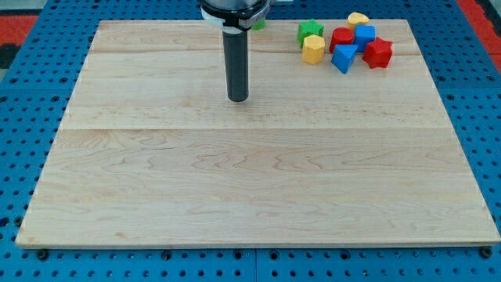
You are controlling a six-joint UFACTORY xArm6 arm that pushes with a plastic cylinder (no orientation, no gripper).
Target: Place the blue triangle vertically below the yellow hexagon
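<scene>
The blue triangle [344, 57] lies near the board's top right, just right of the yellow hexagon [313, 49] and touching the cluster around it. My tip [237, 98] rests on the board well to the left of and below these blocks, touching nothing. The rod stands upright from the view's top.
Around the two blocks sit a green star [310, 30], a red cylinder-like block [341, 37], a blue cube [365, 34], a red star-like block [378, 52] and a yellow block [358, 19]. A green block [257, 24] peeks out behind the rod mount. The wooden board [250, 180] lies on blue pegboard.
</scene>
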